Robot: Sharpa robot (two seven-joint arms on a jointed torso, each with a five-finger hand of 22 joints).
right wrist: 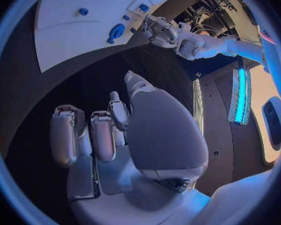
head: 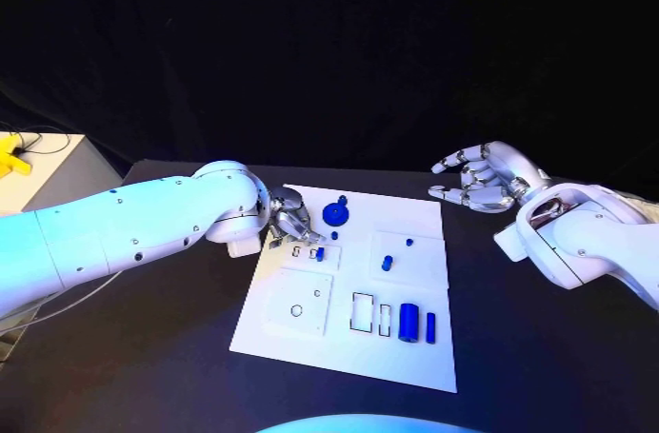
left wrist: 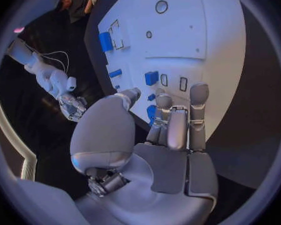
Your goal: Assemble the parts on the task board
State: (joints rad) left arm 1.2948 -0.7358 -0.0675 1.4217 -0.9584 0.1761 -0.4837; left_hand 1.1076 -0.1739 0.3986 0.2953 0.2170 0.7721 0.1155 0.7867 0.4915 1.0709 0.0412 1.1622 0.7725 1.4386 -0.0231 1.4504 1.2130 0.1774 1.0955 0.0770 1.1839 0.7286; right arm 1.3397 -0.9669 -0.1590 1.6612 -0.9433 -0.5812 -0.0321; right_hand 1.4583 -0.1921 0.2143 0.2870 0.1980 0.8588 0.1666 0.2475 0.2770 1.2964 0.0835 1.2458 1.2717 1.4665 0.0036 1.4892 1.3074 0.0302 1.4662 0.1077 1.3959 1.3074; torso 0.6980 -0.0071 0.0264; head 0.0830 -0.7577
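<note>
Task board (head: 344, 343) looks like smooth matt white plastic; the small blue parts (head: 409, 323) on it look like glossy plastic. Bench (head: 165, 357) is matt black. Both arms (head: 124, 226) have smooth glossy white shells, and the left hand (head: 291, 220) and right hand (head: 481, 181) look like satin silver metal.

Parts (head: 409, 322) lie on the task board (head: 305, 333).

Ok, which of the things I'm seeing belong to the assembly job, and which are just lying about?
For the job:
- white task board
- blue parts on it, such as the round knob and the thick cylinder
- left robot hand over the board's far corner
- right robot hand, open, off the board

Lying about:
- yellow object on the pale side table
</note>
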